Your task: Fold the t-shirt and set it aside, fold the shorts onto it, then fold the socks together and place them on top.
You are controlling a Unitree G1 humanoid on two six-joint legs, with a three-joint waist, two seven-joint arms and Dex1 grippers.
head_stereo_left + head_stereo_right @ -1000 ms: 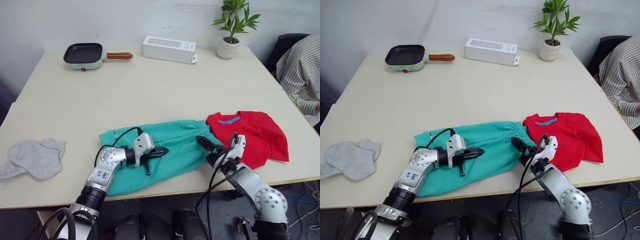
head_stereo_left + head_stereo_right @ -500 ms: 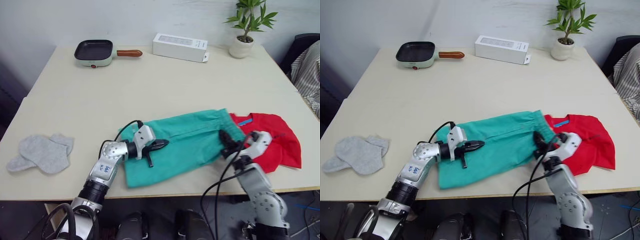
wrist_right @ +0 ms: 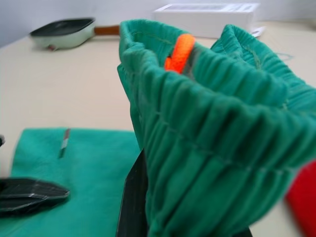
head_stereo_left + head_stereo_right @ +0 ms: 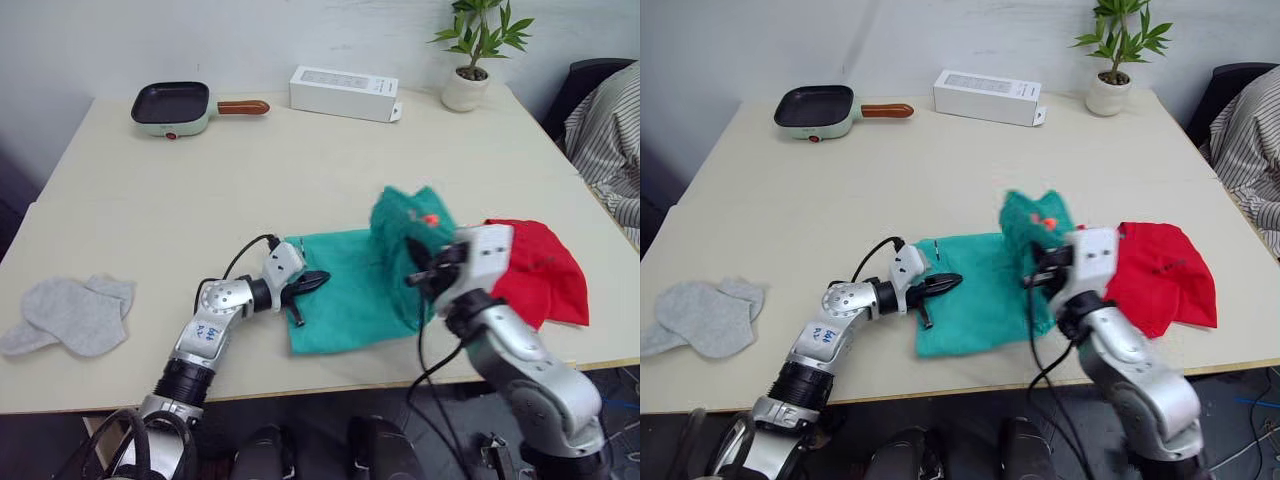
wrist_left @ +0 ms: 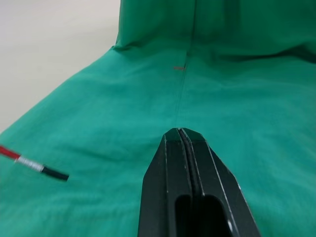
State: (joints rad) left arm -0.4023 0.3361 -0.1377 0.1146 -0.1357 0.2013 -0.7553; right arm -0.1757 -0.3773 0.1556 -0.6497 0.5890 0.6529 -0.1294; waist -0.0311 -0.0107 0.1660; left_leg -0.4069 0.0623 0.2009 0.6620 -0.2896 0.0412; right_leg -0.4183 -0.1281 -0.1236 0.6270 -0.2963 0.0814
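The teal shorts [image 4: 345, 300] lie flat near the table's front edge, their leg end under my left gripper [image 4: 312, 282]. That gripper is shut, with its tips resting on the fabric [image 5: 232, 98]. My right gripper [image 4: 420, 274] is shut on the gathered waistband [image 4: 408, 222] and holds it lifted above the flat part. The waistband's orange tag [image 3: 177, 53] shows on top. The red t-shirt [image 4: 537, 268] lies folded just right of the shorts, behind my right arm. The grey socks [image 4: 65, 315] lie at the table's front left, far from both grippers.
Along the far edge stand a pan [image 4: 168, 105], a white box [image 4: 343, 92] and a potted plant [image 4: 470, 60]. A person in a striped shirt [image 4: 610, 130] sits at the right side. The table's front edge [image 4: 330, 385] runs just below the shorts.
My right gripper has taken the waistband end of the shorts and raised it up and leftward over the rest. The left gripper stays pressed on the shorts. The camera has shifted.
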